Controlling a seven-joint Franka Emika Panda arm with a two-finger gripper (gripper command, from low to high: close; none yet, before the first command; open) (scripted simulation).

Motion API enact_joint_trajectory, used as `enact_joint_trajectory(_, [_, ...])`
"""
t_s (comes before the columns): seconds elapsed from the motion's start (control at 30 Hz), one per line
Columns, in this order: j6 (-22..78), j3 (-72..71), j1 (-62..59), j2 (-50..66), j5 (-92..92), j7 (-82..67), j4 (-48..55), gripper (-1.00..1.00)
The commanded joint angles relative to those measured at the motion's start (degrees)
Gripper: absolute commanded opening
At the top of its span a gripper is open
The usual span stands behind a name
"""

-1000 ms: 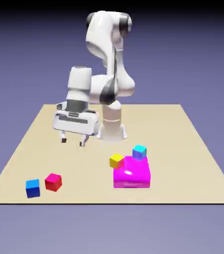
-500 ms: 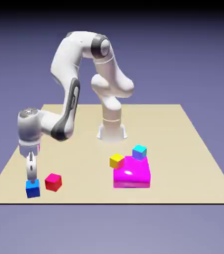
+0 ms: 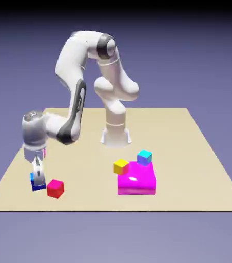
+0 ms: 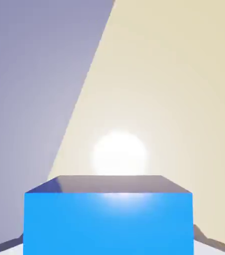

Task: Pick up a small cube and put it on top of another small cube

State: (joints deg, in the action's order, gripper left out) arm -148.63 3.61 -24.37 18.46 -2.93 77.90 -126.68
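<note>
- Since the small bright blue cube [image 3: 37, 183] fills the bottom of the hand view, the white two-finger gripper [image 3: 37, 177] is clamped on it, at the exterior view's left near the tan table's [image 3: 190, 154] front edge.
- Small red cube [image 3: 55, 188] sits just beside the blue one.
- Further right, a small yellow cube [image 3: 120, 166] touches a big magenta block [image 3: 136, 180].
- A small cyan-topped purple cube [image 3: 144, 157] rests on that block's far corner.

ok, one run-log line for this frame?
phase: lift | gripper: shut on blue cube | blue cube: off table | red cube: beside, untouched
</note>
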Motion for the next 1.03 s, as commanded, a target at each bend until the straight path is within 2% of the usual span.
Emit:
enact_joint_trajectory(0.0, [0.36, 0.18, 1.72, -1.96, 0.01, -2.45, -1.59, -1.00])
enact_joint_trajectory(0.63, [6.45, 3.46, 33.91, -38.86, 1.13, -49.33, -31.56, -1.00])
enact_joint_trajectory(0.87, [-7.40, 3.68, 34.58, -26.85, 3.62, -51.20, -33.46, -1.00])
enact_joint_trajectory(0.9, [-7.40, 3.68, 34.58, -26.85, 3.62, -51.20, -33.46, 1.00])
enact_joint_trajectory(1.0, [-2.62, 3.61, 34.35, -30.99, 2.76, -50.56, -32.80, 1.00])
